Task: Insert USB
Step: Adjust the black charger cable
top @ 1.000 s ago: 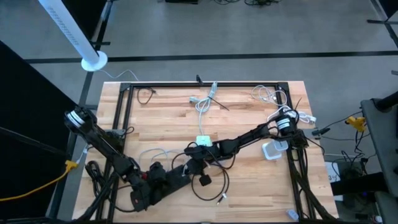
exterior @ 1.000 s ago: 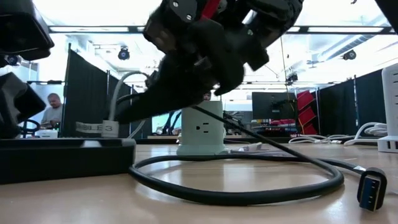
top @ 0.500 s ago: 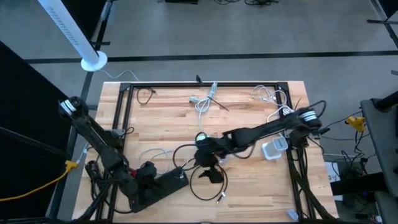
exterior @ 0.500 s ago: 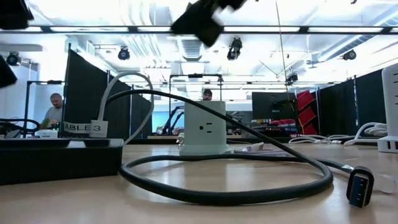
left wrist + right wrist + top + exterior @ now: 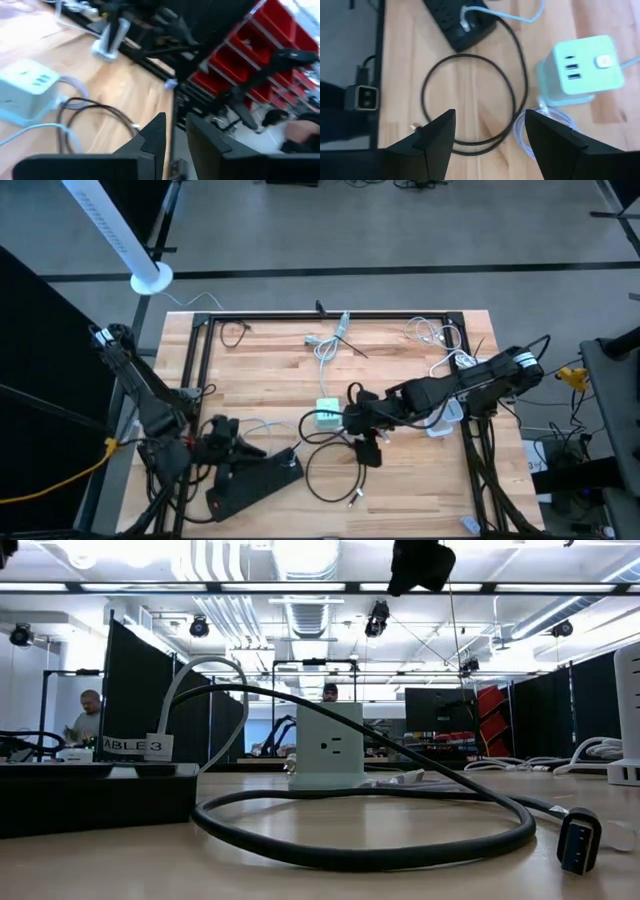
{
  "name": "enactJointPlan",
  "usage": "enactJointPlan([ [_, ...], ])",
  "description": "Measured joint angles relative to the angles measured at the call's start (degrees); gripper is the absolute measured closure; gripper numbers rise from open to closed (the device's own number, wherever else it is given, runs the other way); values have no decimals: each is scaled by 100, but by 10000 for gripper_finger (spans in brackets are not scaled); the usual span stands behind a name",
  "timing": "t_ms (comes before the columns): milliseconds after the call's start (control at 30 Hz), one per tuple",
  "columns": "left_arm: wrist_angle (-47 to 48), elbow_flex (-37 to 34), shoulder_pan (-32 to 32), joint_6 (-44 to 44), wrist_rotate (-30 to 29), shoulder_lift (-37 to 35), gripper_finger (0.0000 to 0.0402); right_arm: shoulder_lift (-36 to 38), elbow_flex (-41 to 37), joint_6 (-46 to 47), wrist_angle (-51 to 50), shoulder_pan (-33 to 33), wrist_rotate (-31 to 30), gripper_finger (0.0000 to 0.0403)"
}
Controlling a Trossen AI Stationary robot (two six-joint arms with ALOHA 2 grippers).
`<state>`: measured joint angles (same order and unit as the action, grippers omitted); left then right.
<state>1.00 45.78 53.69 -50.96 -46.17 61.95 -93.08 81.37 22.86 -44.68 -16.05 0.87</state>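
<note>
The right gripper [image 5: 487, 132] hangs above the table with its fingers apart and nothing between them. Below it lies the looped black cable [image 5: 470, 102], its USB plug [image 5: 578, 838] loose on the wood, with the pale green charging cube [image 5: 580, 70] just beyond. A second ago this gripper was lower, at the cable. The left gripper [image 5: 172, 137], fingers nearly together and empty, has drawn back above the black power strip [image 5: 255, 480].
</note>
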Motion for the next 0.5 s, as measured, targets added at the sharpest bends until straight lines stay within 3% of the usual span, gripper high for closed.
enactJointPlan([
  [233, 594, 232, 724, -479, 211, 40, 338, -465, -629, 378, -181, -118, -513, 224],
  [333, 673, 230, 1000, -977, 192, 100, 338, -818, -976, 790, -324, -174, -331, 255],
  [500, 667, 227, 1318, -1206, -101, 349, 338, -1379, -1249, 1431, -269, -697, 60, 377],
])
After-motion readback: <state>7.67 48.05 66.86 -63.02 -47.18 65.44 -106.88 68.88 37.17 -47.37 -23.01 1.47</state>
